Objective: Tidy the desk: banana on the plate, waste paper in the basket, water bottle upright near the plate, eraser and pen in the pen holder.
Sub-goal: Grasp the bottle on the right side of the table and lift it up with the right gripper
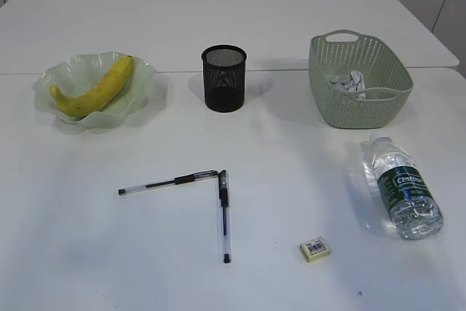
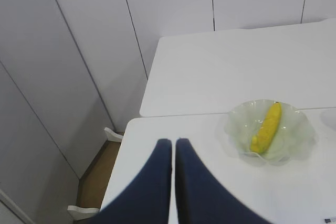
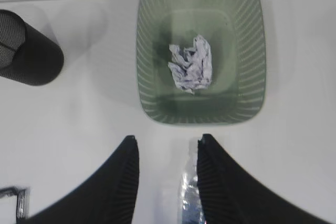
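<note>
Your curved yellow banana (image 1: 96,89) already lies in the translucent pale green ruffled glass plate (image 1: 54,74), well left of the black mesh pen holder (image 1: 223,78), so that job looks done. The crumpled white waste paper (image 3: 191,70) sits inside the sage green perforated basket (image 3: 252,51), right of the holder. Your right gripper (image 3: 167,145) hangs spread and empty high up, still well away from the clear green-labelled water bottle (image 1: 403,189), which lies on its side in front of the basket, probably your next pickup. Your left gripper (image 2: 174,145) is pressed together, idle high above the table. Two pens (image 1: 223,213) and the cream-yellow eraser (image 1: 314,249) wait in front of the holder.
</note>
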Robot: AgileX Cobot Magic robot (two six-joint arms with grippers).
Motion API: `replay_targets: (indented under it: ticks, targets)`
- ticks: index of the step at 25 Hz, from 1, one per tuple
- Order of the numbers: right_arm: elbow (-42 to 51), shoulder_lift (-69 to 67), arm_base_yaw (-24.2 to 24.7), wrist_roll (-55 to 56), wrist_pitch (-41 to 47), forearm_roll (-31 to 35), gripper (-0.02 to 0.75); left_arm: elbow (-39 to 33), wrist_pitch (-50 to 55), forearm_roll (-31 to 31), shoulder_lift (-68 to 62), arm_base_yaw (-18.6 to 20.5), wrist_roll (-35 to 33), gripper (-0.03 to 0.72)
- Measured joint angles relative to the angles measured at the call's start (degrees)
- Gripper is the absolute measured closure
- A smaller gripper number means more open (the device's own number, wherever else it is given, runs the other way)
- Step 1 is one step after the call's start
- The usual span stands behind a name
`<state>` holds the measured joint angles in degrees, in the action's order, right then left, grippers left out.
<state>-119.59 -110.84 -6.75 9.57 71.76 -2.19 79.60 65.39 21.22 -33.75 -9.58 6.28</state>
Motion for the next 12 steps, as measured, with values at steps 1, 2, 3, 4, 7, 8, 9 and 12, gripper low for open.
replay_targets:
  ticks: [1,2,3,4,7,8,9,12]
  targets:
    - [1.66,0.96,0.0,-0.1,0.0,-0.26,0.452,0.0,0.0,0.0,0.0,0.0,0.0,0.704]
    - [3.52,1.85,0.0,-0.12,0.0,-0.52,0.452,0.0,0.0,0.0,0.0,0.0,0.0,0.704]
    - [5.22,2.53,0.0,-0.22,0.0,-0.63,0.452,0.0,0.0,0.0,0.0,0.0,0.0,0.704]
    - [6.54,3.3,0.0,-0.22,0.0,-0.63,0.452,0.0,0.0,0.0,0.0,0.0,0.0,0.704]
    - [10.63,4.93,0.0,-0.25,0.0,-0.72,0.452,0.0,0.0,0.0,0.0,0.0,0.0,0.704]
    - [11.6,5.39,0.0,-0.25,0.0,-0.72,0.452,0.0,0.0,0.0,0.0,0.0,0.0,0.704]
    - [12.63,5.78,0.0,-0.35,0.0,-0.72,0.452,0.0,0.0,0.0,0.0,0.0,0.0,0.704]
    - [15.34,6.73,0.0,-0.58,0.0,-0.5,0.453,0.0,0.0,0.0,0.0,0.0,0.0,0.704]
